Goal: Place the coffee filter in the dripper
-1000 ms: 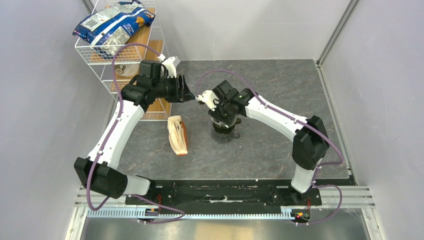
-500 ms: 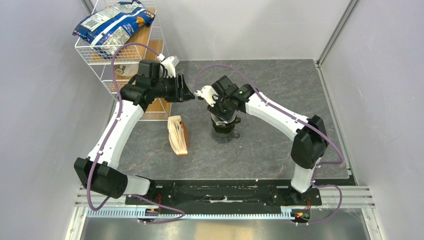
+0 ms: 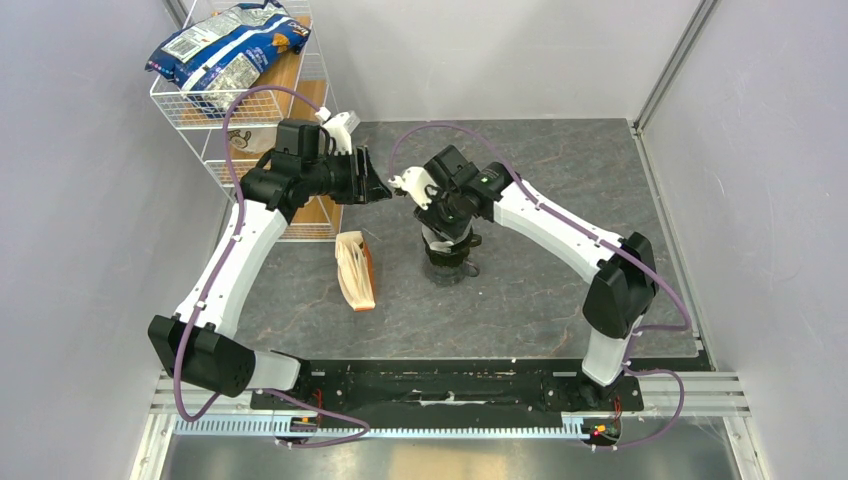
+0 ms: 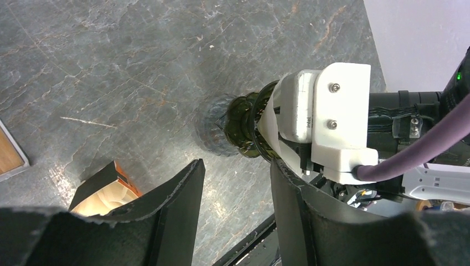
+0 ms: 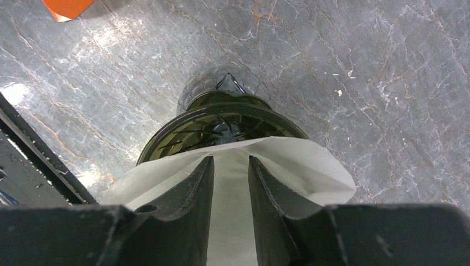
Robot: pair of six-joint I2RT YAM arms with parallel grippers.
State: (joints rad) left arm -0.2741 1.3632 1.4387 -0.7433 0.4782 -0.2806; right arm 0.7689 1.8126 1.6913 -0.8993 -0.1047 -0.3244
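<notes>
Your right gripper (image 5: 230,183) stands parted at the filter (image 5: 302,166), which sits in the dripper (image 5: 219,124), its lower part inside the rim. Your left gripper (image 4: 235,210) stands spread, empty, off to the dripper's left. Judgement: your 1 remaining move runs up and away; the filter is already seated.

Item count, all views:
- robot arm: two
- gripper: two, left gripper (image 4: 235,221), right gripper (image 5: 230,191)
- coffee filter (image 5: 299,166), white paper: one
- dripper (image 5: 219,124), olive-green: one
- clear glass cup (image 3: 447,268) beneath dripper: one
- filter packet (image 3: 355,270), tan with orange edge: one
- wire rack (image 3: 190,125), white: one
- blue snack bag (image 3: 222,48) atop rack: one
- table (image 3: 560,180), grey stone-pattern: one
</notes>
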